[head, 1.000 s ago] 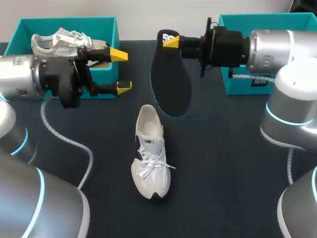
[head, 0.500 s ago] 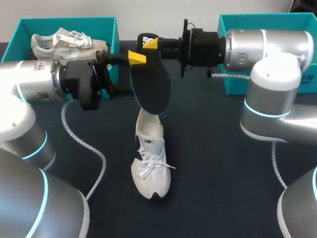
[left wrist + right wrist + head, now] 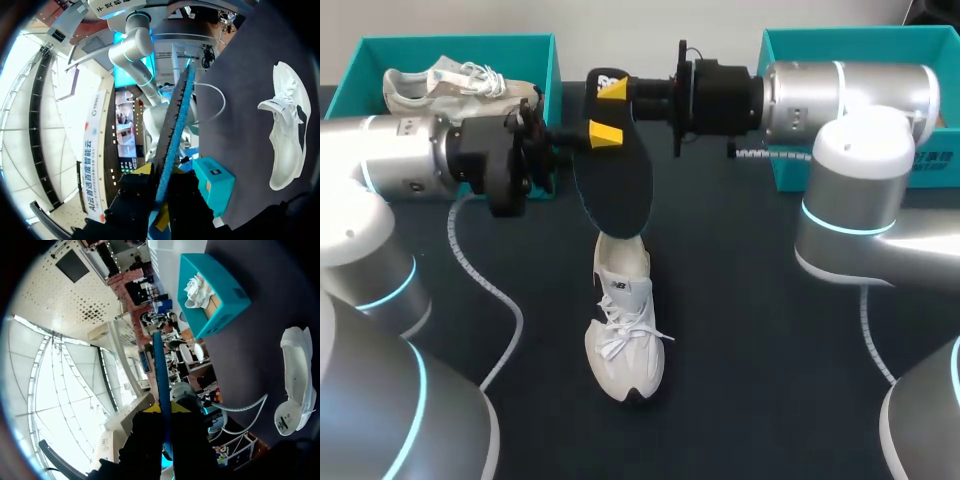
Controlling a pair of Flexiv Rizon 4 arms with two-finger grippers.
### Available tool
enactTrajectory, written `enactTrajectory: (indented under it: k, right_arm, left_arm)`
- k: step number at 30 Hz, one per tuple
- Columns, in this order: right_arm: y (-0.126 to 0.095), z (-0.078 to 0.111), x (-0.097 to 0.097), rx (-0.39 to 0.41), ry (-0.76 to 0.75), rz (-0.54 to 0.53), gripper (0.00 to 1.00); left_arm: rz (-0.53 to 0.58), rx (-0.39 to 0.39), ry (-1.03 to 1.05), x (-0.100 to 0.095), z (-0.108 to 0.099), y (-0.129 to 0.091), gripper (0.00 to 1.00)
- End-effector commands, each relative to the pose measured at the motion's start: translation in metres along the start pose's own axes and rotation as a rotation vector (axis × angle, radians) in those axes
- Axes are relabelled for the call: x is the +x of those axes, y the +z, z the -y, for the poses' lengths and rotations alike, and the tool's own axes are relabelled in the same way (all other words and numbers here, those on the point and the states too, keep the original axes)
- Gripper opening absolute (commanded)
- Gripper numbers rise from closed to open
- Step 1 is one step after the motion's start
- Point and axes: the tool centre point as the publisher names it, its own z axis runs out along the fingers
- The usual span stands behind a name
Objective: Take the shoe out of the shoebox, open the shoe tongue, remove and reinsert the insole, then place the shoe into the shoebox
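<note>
Right tool (image 3: pixel 611 88): clamped on the heel end of the black insole (image 3: pixel 616 185), which hung toe-down, ready to feed into the shoe.
Left tool (image 3: pixel 605 133): judged closed on the same insole just below the right one, a finger on each face in the left wrist view; likely steadying it or taking it over.
Shoe (image 3: pixel 623 320): a white sneaker lying on the table (image 3: pixel 770 330), its heel opening directly under the insole's toe.
Shoebox (image 3: pixel 545 60): teal, behind at the left, holding another sneaker (image 3: pixel 450 82).
</note>
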Motion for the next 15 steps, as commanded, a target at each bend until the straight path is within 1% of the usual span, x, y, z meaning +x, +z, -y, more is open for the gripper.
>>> enactTrajectory:
  k: [1, 2, 4, 6, 7, 11, 14, 15]
  right_arm:
    - [0.0007, 0.0017, -0.0008, -0.008, 0.003, 0.004, 0.0]
    - [0.0003, 0.0017, -0.0009, -0.009, 0.004, 0.004, 0.0]
    - [-0.0005, 0.0017, -0.0011, -0.009, 0.007, 0.006, 0.0]
    - [-0.0011, 0.0015, -0.0014, -0.01, 0.009, 0.008, 0.0]
    - [-0.0011, 0.0015, -0.0013, -0.01, 0.01, 0.008, 0.0]
    - [-0.0008, 0.0012, -0.0009, -0.008, 0.012, 0.006, 0.0]
    - [-0.001, 0.0009, -0.0007, -0.026, 0.003, 0.003, 0.0]
    - [-0.003, 0.001, -0.0007, -0.045, -0.017, 0.004, 0.0]
  left_arm:
    - [-0.007, 0.008, 0.006, -0.0004, 0.0019, -0.0037, 0.06]
    - [-0.007, 0.009, 0.008, -0.0008, 0.0022, -0.0045, 0.1]
    - [-0.006, 0.011, 0.011, -0.0014, 0.0023, -0.0058, 0.13]
    - [-0.004, 0.009, 0.01, -0.0015, 0.0014, -0.0067, 0.08]
    - [-0.004, 0.008, 0.01, -0.0017, 0.0009, -0.007, 0.0]
    - [-0.004, 0.008, 0.006, -0.0018, 0.0001, -0.0086, 0.0]
    - [-0.004, 0.014, 0.001, -0.0021, 0.0001, -0.0101, 0.0]
    - [-0.003, 0.016, 0.001, -0.0028, 0.0003, -0.0109, 0.0]
